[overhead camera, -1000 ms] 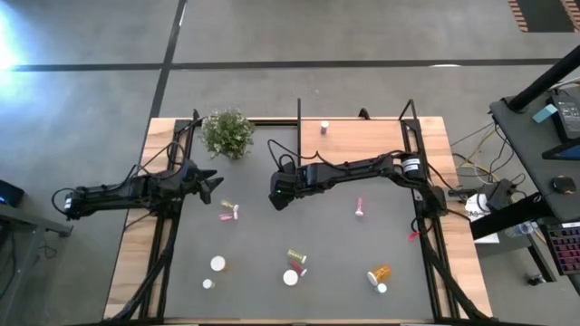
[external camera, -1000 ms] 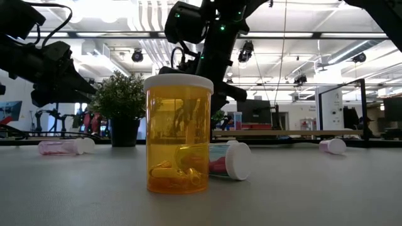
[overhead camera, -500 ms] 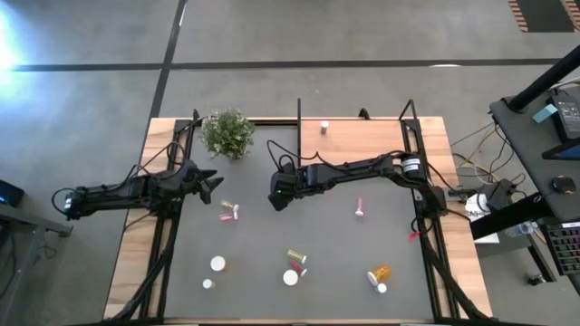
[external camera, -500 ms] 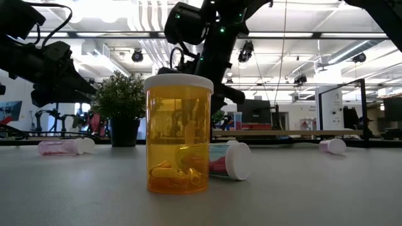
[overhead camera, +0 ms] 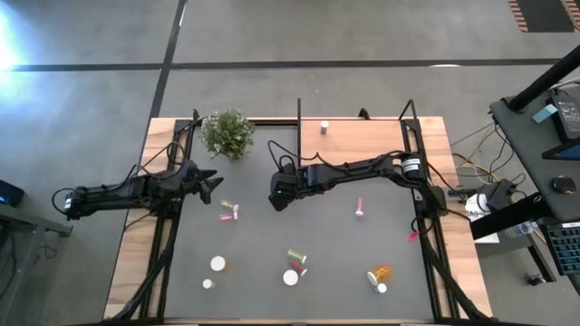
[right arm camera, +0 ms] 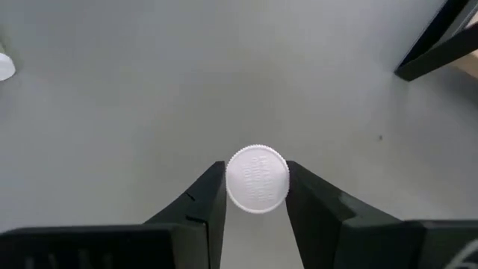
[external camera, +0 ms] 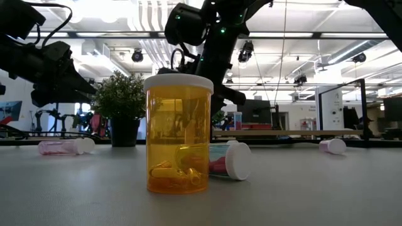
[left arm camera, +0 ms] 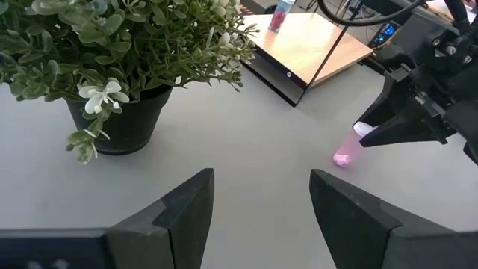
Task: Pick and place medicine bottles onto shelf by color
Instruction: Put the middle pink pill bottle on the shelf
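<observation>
The right gripper [right arm camera: 256,196] hung over the grey tabletop [overhead camera: 317,244] just in front of the wooden shelf [overhead camera: 362,140], its two fingers [right arm camera: 202,205] closed against the sides of a white-capped bottle [right arm camera: 257,178]. From the wrist view only the round ribbed cap showed, sitting squarely between the fingertips, touching both; the bottle's body colour could not be told. In the high view that gripper [overhead camera: 279,192] sat near the shelf's front left corner, with the table surface visible below the cap.

The left gripper [overhead camera: 210,184] waited beside the potted plant [overhead camera: 227,132], fingers [left arm camera: 187,209] spread wide with nothing between them.

On the shelf one small bluish bottle [overhead camera: 323,128] stood upright near its back edge. On the tabletop a pink bottle [overhead camera: 229,212] lay on its side near the left gripper, another pink one [overhead camera: 359,207] lay well in front of the shelf, and an orange bottle [external camera: 178,134] stood upright close to the low camera, with a capped one [external camera: 229,161] lying just behind it. An orange bottle [overhead camera: 378,274] lay toward the front right.
</observation>
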